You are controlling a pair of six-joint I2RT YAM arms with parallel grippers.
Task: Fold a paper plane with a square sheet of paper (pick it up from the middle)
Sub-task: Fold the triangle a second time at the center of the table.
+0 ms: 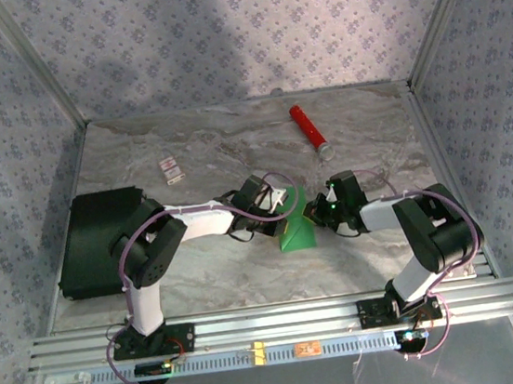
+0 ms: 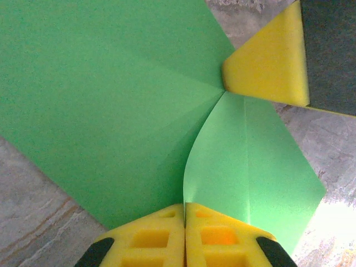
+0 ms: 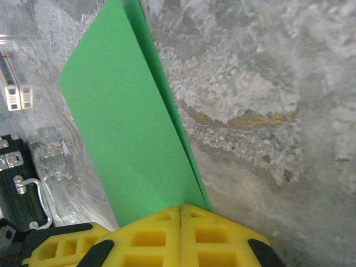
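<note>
Grey marble tabletop (image 1: pixel 248 273), floral-patterned walls (image 1: pixel 218 28)

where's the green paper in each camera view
Top external: the green paper stands near the picture's centre, at mid-table.
Left wrist: it spreads over the left and middle, and one fold runs down into the left tool at the bottom edge.
Right wrist: it is a tall strip running from the top left down into the right tool.
Shared landmark: the grey marbled table under it.
</note>
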